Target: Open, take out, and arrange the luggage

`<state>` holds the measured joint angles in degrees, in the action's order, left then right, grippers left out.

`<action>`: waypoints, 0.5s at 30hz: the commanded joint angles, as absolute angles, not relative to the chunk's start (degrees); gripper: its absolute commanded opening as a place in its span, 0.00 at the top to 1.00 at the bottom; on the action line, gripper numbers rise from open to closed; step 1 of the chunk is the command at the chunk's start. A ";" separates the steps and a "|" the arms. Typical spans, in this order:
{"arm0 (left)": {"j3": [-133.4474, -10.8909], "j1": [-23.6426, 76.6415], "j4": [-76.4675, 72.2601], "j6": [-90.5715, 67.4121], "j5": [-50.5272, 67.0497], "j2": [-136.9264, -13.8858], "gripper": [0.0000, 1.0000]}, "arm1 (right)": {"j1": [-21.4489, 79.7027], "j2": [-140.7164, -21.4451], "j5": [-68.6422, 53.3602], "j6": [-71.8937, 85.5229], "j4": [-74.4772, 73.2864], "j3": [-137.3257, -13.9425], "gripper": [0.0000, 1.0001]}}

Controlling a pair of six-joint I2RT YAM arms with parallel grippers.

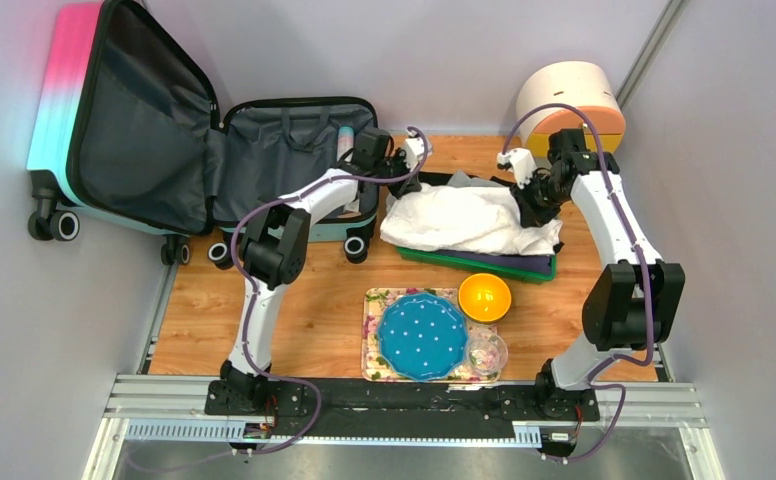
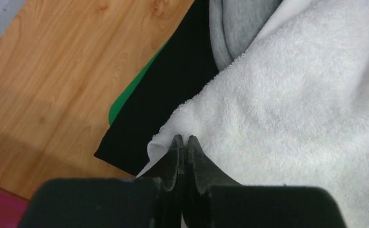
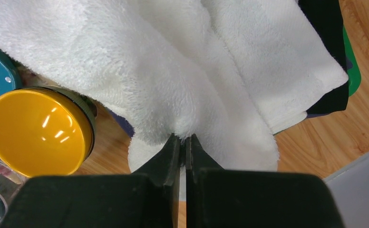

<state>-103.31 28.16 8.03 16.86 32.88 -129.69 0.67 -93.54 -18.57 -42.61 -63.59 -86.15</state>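
Note:
The pink-to-turquoise luggage (image 1: 64,90) lies open at the back left, its dark grey lining (image 1: 294,140) showing. A white towel (image 1: 459,220) lies over a stack of folded dark cloth in a green tray (image 1: 484,265) right of it. My left gripper (image 1: 411,160) is shut on the towel's left edge (image 2: 182,128). My right gripper (image 1: 521,172) is shut on the towel's right end (image 3: 182,118). The towel hangs between them just above the stack.
A yellow bowl (image 1: 485,297), a teal dotted plate (image 1: 422,335) on a floral tray (image 1: 371,340) and a clear glass bowl (image 1: 486,352) sit near the front. A round cream cabinet (image 1: 569,95) stands at the back right. Grey cloth (image 2: 239,23) lies under the towel.

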 commanded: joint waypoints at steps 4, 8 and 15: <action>-103.63 28.30 -2.26 12.84 25.86 -123.49 1.00 | 0.53 -94.30 -17.49 -39.81 -62.84 -92.27 1.00; -100.56 28.04 -7.20 12.39 18.30 -121.29 1.00 | -2.02 -96.85 -18.28 -39.38 -62.75 -95.44 1.00; -101.95 28.12 -4.05 14.06 14.68 -126.47 1.00 | -3.07 -102.82 -16.62 -35.08 -59.33 -97.29 0.74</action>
<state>-100.60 28.38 -3.09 13.67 19.07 -125.80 -2.52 -99.70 -18.63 -38.96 -62.63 -94.24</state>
